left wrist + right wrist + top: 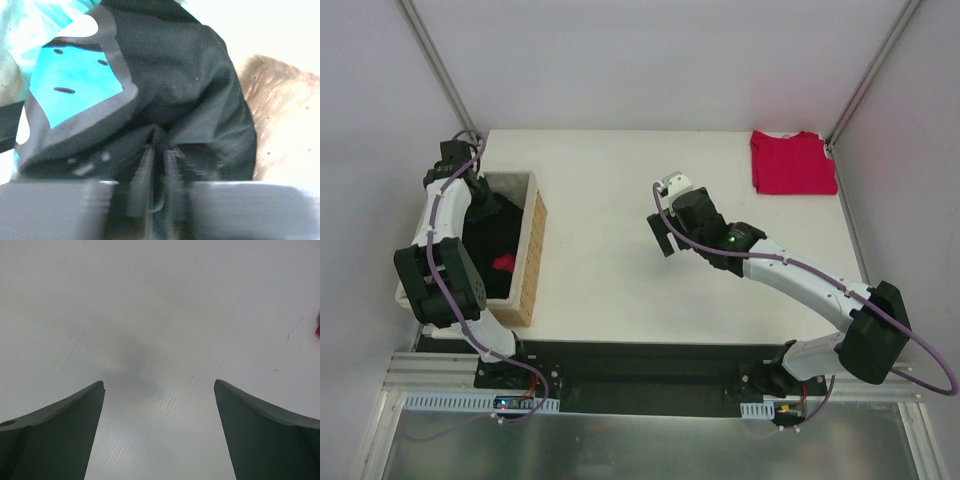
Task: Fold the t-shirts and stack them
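Now the black t-shirt [200,100] sits pinched between left fingers [142,195].

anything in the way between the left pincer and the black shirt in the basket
Nothing visible: the left pincer is down in the basket, pinched on a fold of the black t-shirt. Toward the table, only the basket's woven wall has to be cleared.
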Controlling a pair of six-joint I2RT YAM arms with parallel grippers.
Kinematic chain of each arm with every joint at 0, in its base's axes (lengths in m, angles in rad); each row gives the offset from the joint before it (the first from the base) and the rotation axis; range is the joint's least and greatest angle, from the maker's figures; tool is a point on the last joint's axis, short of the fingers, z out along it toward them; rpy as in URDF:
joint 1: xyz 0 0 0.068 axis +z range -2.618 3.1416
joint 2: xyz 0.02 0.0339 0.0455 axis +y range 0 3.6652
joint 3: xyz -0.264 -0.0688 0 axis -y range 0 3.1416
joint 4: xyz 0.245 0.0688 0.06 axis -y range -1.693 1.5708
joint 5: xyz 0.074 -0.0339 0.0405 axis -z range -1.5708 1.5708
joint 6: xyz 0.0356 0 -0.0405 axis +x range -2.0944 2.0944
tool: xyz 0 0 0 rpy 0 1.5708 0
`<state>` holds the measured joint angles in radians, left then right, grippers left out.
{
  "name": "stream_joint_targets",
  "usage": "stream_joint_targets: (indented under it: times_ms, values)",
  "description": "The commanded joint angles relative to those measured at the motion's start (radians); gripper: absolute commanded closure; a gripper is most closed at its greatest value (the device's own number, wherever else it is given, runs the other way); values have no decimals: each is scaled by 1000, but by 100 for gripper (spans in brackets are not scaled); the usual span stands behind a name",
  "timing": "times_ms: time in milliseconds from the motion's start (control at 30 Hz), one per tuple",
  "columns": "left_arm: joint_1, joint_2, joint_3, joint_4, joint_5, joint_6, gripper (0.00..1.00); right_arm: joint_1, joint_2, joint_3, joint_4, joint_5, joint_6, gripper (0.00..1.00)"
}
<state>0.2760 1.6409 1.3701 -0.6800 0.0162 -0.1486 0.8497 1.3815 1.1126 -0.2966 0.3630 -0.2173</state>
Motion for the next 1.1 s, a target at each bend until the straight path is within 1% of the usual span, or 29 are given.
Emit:
stream_joint_targets:
  times_ms: [0, 167, 300, 433, 467, 533, 567, 633, 667, 700, 733, 767, 800, 867, 900, 967, 1000, 1067]
  values:
    - [0, 14, 40, -21, -48, -5, 100, 6, -36, -13, 22, 27, 18, 4]
    - [-1, -32, 67, -59, -18, 1, 100, 6, -27, -14, 27, 19, 22, 4]
    - [-1, -114, 188, -150, -28, 14, 100, 6, -22, -13, 31, 14, 22, 4]
    - [-4, -164, 312, -176, -21, -3, 100, 6, -22, -10, 28, 5, 21, 4]
    - [-6, -165, 386, -179, 5, -8, 100, 8, -21, -8, 28, 4, 22, 4]
    - [-12, -153, 467, -193, 27, -28, 100, 6, -21, -4, 27, -1, 22, 4]
    - [-23, -148, 545, -196, 42, -32, 100, 8, -21, -2, 27, -2, 21, 4]
    - [-34, -128, 616, -201, 95, -46, 100, 8, -22, 3, 24, -3, 18, 4]
    - [-43, -122, 671, -196, 129, -54, 100, 11, -22, 3, 27, -1, 18, 4]
    - [-52, -118, 687, -176, 222, -58, 100, 11, -22, 3, 28, 1, 16, 4]
    - [-66, -113, 701, -153, 267, -65, 100, 14, -21, 3, 28, -1, 16, 4]
    - [-110, -93, 727, -109, 315, -63, 100, 15, -19, 4, 28, 1, 15, 4]
    - [-139, -78, 750, -101, 370, -62, 100, 17, -16, 6, 28, 5, 15, 4]
    - [-208, -17, 825, -96, 404, -31, 100, 25, -15, 6, 28, 8, 18, 4]
    - [-272, 3, 842, -90, 412, -2, 100, 28, -16, 4, 31, 14, 16, 4]
    - [-331, 64, 903, -72, 482, 23, 100, 35, -18, -2, 34, 19, 18, 4]
    - [-380, 85, 915, -63, 511, 41, 100, 35, -18, -3, 37, 24, 19, 4]
    - [-422, 147, 964, -49, 626, 64, 100, 40, -16, -7, 37, 28, 21, 4]
